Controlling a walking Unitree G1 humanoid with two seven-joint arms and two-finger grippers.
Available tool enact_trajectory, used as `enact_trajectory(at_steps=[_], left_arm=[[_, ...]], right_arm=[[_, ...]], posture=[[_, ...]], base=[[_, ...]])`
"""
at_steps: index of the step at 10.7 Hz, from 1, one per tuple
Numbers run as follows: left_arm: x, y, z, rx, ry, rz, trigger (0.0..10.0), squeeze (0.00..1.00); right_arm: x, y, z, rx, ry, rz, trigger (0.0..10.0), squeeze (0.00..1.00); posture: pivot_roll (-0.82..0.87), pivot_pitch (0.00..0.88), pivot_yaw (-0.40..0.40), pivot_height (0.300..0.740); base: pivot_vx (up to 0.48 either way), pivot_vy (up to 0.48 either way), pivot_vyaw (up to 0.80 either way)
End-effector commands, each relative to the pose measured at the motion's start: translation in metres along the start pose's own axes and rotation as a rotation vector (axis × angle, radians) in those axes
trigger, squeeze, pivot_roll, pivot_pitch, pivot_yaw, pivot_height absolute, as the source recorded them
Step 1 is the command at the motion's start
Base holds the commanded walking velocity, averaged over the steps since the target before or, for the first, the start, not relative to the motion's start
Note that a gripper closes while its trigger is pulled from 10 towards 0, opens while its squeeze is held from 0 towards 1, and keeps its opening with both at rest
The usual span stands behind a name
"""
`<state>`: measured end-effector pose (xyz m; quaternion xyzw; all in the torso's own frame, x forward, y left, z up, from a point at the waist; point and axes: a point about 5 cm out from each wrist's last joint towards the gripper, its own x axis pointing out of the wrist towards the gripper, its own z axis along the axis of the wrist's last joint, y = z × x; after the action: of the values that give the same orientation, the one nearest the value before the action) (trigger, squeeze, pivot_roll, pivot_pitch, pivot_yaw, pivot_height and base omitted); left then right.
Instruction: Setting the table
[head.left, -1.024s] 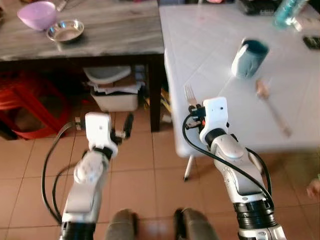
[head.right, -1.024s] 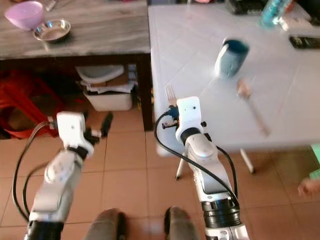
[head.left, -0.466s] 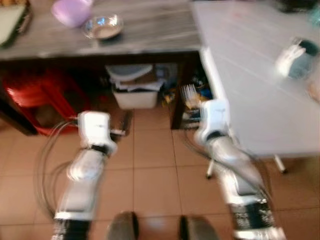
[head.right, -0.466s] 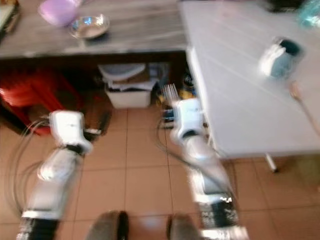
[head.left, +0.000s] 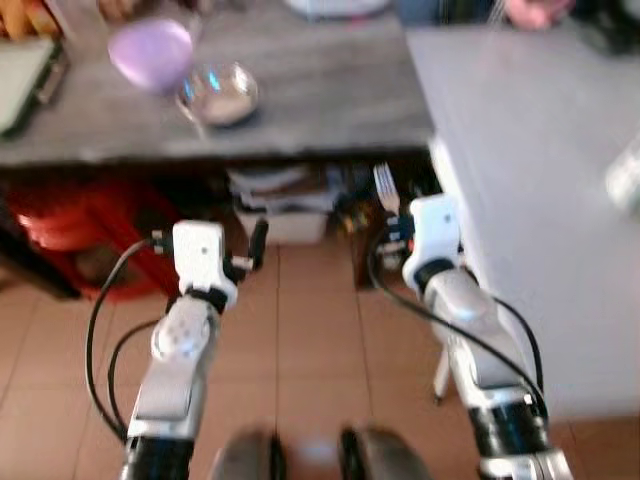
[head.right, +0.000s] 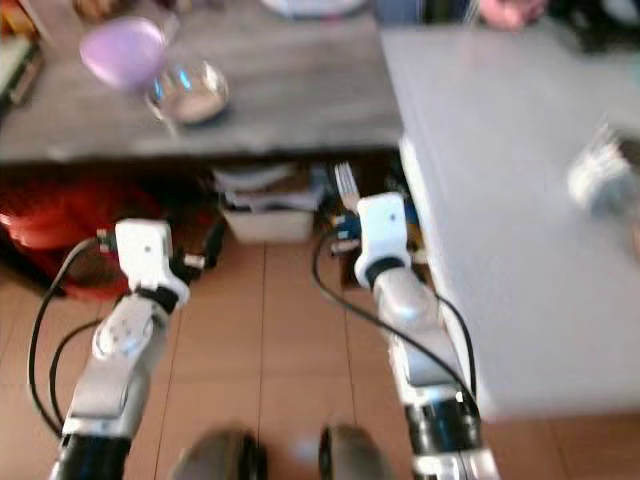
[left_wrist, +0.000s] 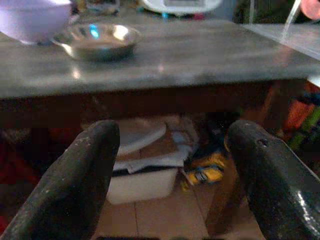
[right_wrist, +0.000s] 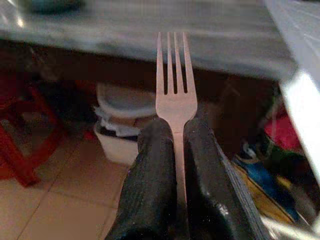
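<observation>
Right gripper (right_wrist: 172, 150) has its fingers pinched on the fork (right_wrist: 174, 82), tines up, just off the white tabletop's (head.left: 540, 170) left edge. Left gripper (left_wrist: 170, 165) is spread, empty. Thin grip, so I'd guess the fork could twist or clip that edge; steel bowl (head.left: 219, 92) sits farther back.

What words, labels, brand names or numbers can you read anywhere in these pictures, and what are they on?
None can be read.
The fork held in the right gripper bears no marking.
The steel bowl and purple bowl are plain.
The yellow package under the grey table has print too blurred to read.
</observation>
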<state>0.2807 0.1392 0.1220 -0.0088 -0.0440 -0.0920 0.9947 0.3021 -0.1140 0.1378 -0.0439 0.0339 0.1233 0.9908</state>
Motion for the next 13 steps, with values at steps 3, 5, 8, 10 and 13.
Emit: enact_trajectory(at_steps=[3,5,8,10,13], left_arm=[[-0.002,0.006,-0.002,0.025,0.014,0.016,10.0,0.0],[-0.002,0.007,-0.001,0.027,0.009,0.031,10.0,0.0],[-0.003,0.01,0.003,0.05,-0.011,0.047,10.0,0.0],[-0.005,0.017,0.004,0.066,-0.02,0.101,10.0,0.0],[-0.009,0.029,0.008,0.111,-0.031,0.178,10.0,0.0]], right_arm=[[0.001,0.01,0.008,0.016,-0.04,0.037,0.0,0.0],[0.001,0.012,0.009,0.019,-0.046,0.043,0.0,0.0],[0.0,0.011,0.012,0.026,-0.066,0.039,0.1,0.0],[0.0,0.012,0.013,0.03,-0.072,0.047,10.0,0.0],[-0.002,0.01,0.015,0.011,-0.087,0.042,10.0,0.0]], posture=[[-0.05,0.178,0.027,0.74],[-0.05,0.18,0.027,0.74],[-0.05,0.188,0.027,0.74],[-0.05,0.19,0.027,0.74],[-0.05,0.198,0.03,0.74]], base=[[0.48,0.0,0.0],[0.444,0.0,0.0],[0.386,0.0,0.0],[0.0,0.0,0.0],[0.0,0.0,0.52]])
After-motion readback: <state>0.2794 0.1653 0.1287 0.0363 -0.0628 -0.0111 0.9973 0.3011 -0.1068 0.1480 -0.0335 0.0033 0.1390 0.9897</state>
